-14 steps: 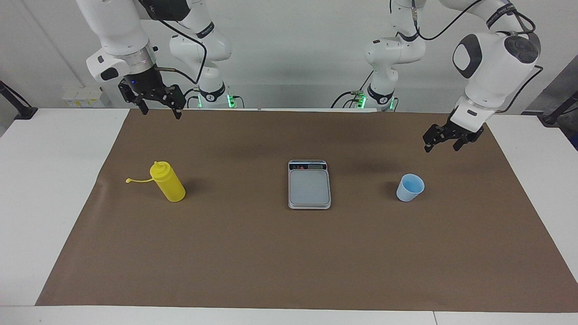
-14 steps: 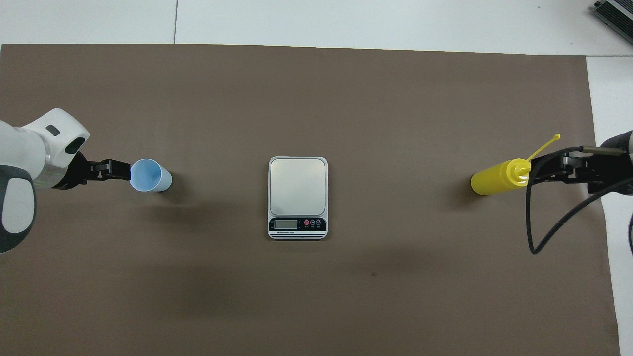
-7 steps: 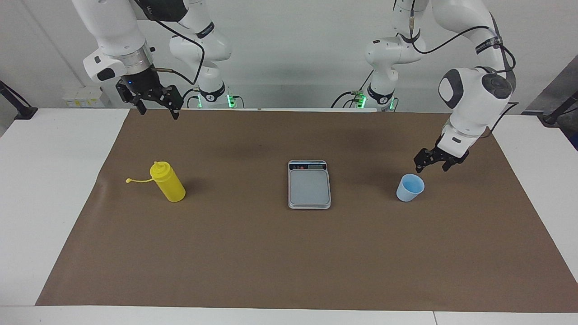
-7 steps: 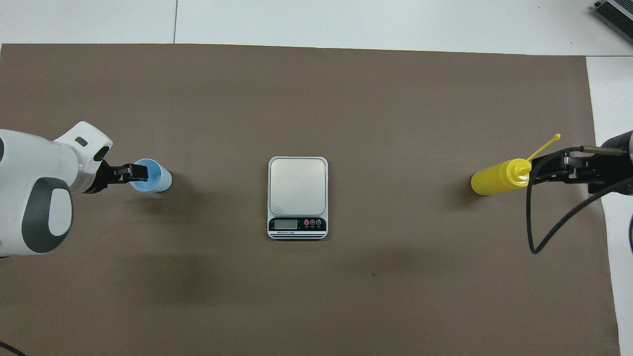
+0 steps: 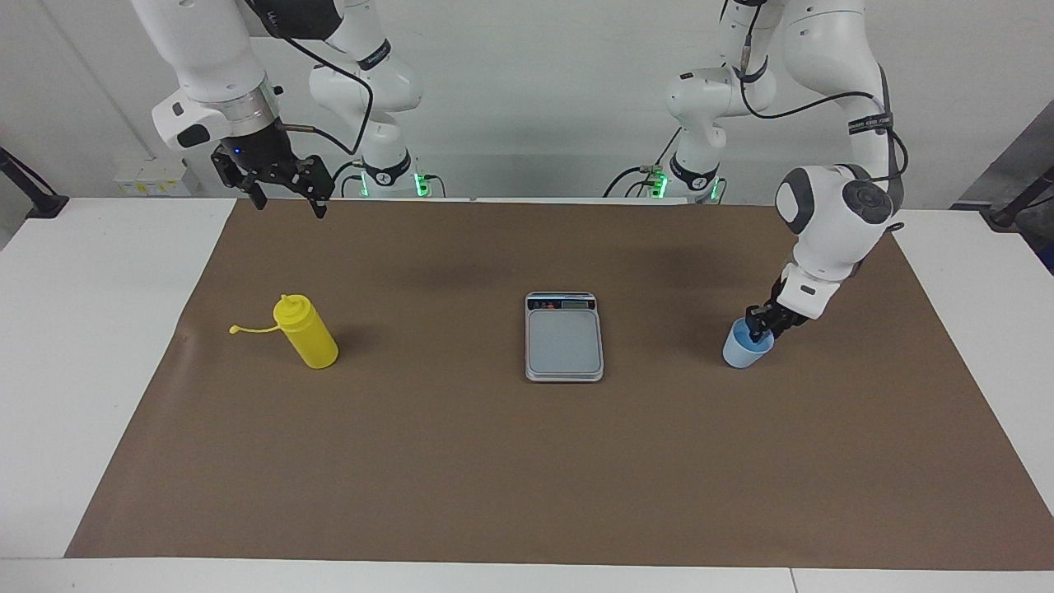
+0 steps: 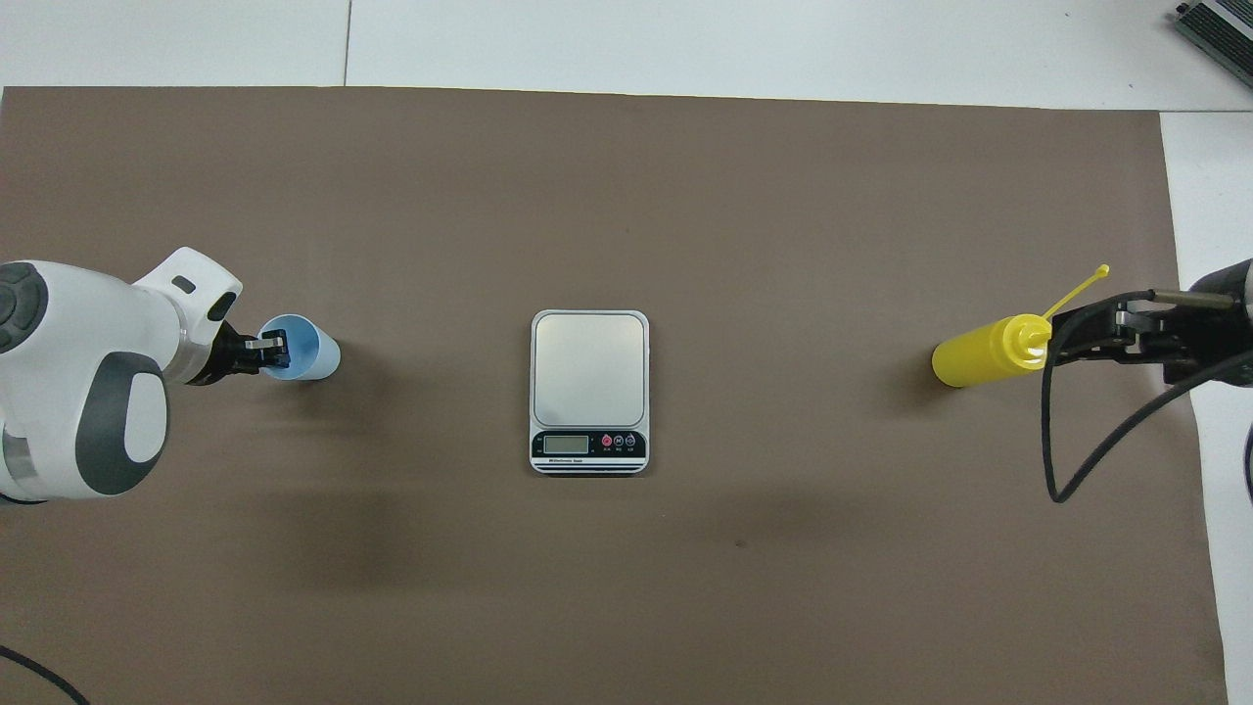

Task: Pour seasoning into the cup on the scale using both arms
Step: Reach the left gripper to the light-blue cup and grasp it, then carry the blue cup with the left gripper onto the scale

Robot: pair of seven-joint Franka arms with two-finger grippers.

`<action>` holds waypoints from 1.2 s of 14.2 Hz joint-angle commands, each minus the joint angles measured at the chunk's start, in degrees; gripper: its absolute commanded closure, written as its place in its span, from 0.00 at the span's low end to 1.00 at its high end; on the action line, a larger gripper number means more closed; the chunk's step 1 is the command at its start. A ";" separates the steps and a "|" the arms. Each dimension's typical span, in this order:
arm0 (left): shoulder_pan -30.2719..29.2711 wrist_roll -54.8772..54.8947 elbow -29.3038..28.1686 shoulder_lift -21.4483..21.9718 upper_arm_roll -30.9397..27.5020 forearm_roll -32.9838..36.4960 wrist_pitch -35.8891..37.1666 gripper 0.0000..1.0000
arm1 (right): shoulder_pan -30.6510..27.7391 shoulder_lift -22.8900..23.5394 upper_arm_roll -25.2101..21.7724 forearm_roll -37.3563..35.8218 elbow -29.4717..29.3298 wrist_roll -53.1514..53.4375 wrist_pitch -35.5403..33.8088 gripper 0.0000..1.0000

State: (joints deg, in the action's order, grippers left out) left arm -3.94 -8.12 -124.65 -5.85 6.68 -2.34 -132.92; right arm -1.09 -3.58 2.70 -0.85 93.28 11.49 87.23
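Note:
The light blue cup stands upright on the brown mat toward the left arm's end. My left gripper is down at the cup's rim, closed, with the rim wall between its fingers. The yellow seasoning bottle stands toward the right arm's end, its cap strap sticking out sideways. My right gripper is open and empty, raised high over the mat's edge nearest the robots, apart from the bottle. The scale lies mid-table with nothing on it.
A brown mat covers most of the white table. The scale's display strip faces the robots. A black cable hangs from the right arm.
My left gripper has come down from above the mat onto the cup's rim. The right gripper has barely moved. Cup, bottle and scale stand where they were.

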 commanded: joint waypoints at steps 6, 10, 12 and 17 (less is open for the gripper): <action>1.56 -0.92 10.28 -0.30 -0.08 -0.30 13.25 1.00 | -0.85 -1.07 0.29 1.20 1.90 -1.03 2.32 0.00; 9.63 -13.29 18.90 -1.00 -0.08 -0.30 22.43 1.00 | -0.85 -1.43 0.29 1.20 2.87 -0.76 3.03 0.00; 15.60 -21.46 19.71 -1.26 -0.08 -0.30 21.22 1.00 | -0.85 -1.51 0.29 1.20 3.04 -0.76 3.12 0.00; 26.16 -34.91 18.48 -1.70 -0.08 -0.30 13.85 1.00 | -1.81 -2.04 0.20 1.12 4.19 -1.81 4.97 0.00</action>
State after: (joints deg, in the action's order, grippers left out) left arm 19.01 -38.69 -106.26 -6.53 7.66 -2.58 -115.71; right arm -1.21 -3.78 2.68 -0.85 95.16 11.49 90.54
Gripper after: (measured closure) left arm 0.965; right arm 0.000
